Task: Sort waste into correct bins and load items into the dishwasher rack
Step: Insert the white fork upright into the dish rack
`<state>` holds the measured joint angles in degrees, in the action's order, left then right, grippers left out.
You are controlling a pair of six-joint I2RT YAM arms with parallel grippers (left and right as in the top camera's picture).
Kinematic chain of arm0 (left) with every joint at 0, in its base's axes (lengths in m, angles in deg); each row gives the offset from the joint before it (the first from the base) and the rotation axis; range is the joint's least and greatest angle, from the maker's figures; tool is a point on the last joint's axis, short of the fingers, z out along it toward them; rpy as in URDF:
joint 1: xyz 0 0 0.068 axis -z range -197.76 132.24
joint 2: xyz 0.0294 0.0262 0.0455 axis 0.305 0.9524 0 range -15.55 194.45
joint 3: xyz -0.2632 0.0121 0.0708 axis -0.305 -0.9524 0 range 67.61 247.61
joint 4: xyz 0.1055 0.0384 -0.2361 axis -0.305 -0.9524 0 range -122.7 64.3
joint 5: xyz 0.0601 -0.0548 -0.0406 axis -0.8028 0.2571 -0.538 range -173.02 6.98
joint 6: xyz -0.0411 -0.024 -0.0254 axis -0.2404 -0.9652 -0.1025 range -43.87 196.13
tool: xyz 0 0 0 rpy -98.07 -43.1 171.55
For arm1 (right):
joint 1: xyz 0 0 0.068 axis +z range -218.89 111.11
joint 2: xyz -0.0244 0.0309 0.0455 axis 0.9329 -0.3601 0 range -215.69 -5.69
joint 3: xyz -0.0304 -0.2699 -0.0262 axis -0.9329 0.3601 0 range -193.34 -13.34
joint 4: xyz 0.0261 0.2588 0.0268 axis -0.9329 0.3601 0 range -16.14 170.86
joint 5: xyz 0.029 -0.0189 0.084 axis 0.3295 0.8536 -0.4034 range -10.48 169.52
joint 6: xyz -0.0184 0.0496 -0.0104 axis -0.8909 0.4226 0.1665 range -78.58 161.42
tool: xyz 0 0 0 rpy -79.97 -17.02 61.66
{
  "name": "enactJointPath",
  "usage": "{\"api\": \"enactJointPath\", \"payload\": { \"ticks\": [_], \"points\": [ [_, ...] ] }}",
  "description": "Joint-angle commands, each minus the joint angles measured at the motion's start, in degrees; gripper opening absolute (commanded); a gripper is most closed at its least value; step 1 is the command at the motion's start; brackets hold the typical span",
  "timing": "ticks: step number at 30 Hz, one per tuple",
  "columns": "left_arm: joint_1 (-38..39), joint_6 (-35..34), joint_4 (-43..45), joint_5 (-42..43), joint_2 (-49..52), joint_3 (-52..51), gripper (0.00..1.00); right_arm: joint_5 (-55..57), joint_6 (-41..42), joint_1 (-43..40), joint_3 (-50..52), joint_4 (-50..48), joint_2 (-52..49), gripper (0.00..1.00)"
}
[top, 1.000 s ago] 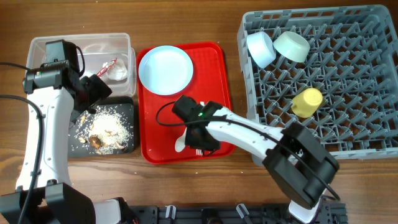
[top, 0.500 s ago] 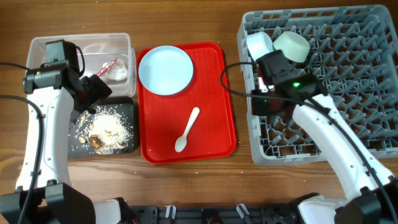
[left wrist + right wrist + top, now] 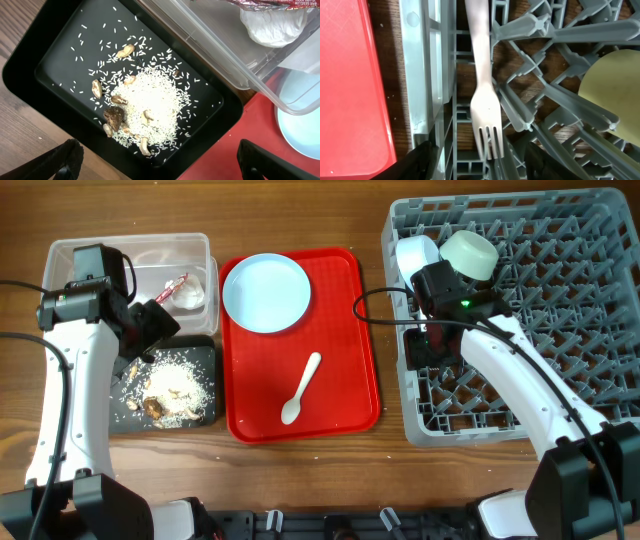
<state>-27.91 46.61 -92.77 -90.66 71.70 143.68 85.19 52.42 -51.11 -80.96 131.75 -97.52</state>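
My right gripper [image 3: 428,345] [image 3: 490,162] is open over the left side of the grey dishwasher rack [image 3: 560,395]. The white fork [image 3: 485,107] lies in the rack between my fingers, untouched. The blue bowl [image 3: 415,255] and green bowl [image 3: 470,252] sit in the rack's far left corner. The yellow cup [image 3: 610,85] shows beside the fork. The blue plate [image 3: 266,292] and white spoon [image 3: 302,388] lie on the red tray [image 3: 350,300]. My left gripper [image 3: 150,330] [image 3: 167,165] is open above the black tray [image 3: 205,355] holding rice and brown scraps [image 3: 142,107].
The clear tub [image 3: 70,260] behind the black tray holds the red-and-white wrapper [image 3: 177,284] and a crumpled white piece [image 3: 272,22]. The right arm stretches across the rack's front left part. Bare wood runs along the table's near edge.
My right arm has swung from the red tray to the rack's left side. The fork has left the tray and now lies in the rack. The left arm has not moved.
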Motion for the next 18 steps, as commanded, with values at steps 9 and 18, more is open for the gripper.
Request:
{"api": "enactJointPath", "payload": {
  "ticks": [9, 18],
  "points": [
    [-0.2, -1.0, 0.2, -0.3, -0.9, 0.1, 1.00, -21.3, 7.1, 8.7, -11.0, -8.7, 1.1, 0.65],
    [-0.2, -1.0, 0.2, -0.3, -0.9, 0.1, 1.00, -5.1, 38.1, 32.0, -10.9, -11.4, -17.3, 0.66]
  ]
}}
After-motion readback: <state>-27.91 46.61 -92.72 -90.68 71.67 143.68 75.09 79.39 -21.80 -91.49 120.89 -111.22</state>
